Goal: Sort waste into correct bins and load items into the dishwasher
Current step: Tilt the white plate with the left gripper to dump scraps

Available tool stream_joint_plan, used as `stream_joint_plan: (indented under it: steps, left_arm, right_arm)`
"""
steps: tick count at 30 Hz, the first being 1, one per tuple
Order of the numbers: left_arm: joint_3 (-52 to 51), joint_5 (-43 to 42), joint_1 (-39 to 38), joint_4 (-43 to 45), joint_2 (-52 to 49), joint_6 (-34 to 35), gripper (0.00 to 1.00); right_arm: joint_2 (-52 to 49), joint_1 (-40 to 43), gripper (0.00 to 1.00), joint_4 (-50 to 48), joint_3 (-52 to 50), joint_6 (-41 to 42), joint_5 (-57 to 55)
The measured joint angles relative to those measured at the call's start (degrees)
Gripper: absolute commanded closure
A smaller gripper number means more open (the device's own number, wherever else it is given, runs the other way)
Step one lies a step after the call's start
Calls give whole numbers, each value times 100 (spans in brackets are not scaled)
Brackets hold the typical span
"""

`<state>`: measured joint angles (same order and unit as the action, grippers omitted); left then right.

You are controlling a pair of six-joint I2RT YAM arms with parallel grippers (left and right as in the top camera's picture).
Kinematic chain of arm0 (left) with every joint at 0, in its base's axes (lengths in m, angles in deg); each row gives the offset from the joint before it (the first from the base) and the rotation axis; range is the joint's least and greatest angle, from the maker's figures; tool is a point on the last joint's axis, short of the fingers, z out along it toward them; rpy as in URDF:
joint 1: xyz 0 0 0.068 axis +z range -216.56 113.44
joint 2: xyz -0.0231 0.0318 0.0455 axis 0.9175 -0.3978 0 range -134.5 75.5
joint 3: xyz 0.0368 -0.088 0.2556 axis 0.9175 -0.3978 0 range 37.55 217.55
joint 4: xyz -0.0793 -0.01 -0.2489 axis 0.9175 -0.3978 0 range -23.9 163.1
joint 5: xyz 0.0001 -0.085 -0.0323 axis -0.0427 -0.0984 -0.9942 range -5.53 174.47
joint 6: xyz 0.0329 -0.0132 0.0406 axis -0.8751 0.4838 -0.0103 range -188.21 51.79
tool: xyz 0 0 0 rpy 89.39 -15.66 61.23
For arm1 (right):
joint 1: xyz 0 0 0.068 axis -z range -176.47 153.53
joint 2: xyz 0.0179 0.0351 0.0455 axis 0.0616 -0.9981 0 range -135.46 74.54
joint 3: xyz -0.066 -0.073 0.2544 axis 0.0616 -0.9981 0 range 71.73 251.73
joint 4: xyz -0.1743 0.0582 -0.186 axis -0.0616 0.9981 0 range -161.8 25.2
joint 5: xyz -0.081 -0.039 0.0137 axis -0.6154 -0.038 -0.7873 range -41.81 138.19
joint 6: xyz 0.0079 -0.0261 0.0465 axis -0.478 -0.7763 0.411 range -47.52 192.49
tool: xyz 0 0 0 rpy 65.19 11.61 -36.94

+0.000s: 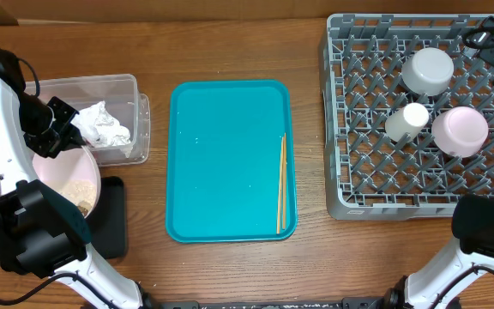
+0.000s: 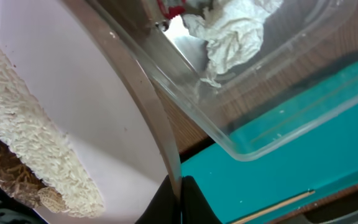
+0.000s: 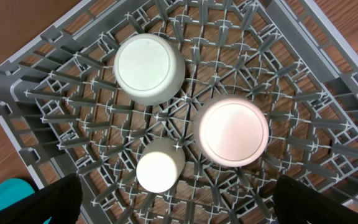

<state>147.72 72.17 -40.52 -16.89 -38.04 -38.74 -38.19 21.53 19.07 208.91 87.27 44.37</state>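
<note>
We log, left to right on desk (image 1: 230,34):
- clear tub (image 1: 135,90): crumpled white napkins (image 1: 105,127) inside.
- left gripper (image 1: 57,129): at tub's left side, over upper rim of plate (image 1: 58,172).
- plate: pale pink, rice (image 1: 80,193) and brown scraps on right part; overlaps black tray (image 1: 111,219).
- teal tray (image 1: 221,154): centre; chopsticks (image 1: 281,184) lengthwise near right edge.
- dish rack (image 1: 358,184): right; we count three pieces among pegs: grey bowl (image 1: 427,70), white cup (image 1: 408,120), pink bowl (image 1: 460,130).
</note>
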Motion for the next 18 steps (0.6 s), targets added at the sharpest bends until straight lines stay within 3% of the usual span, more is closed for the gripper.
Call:
stream_joint_plan:
  steps: [18]
  left_arm:
    - [0, -664, 529, -68, 0, -511, 95]
  right_arm:
    - [0, 2, 0, -2, 0, 0, 0]
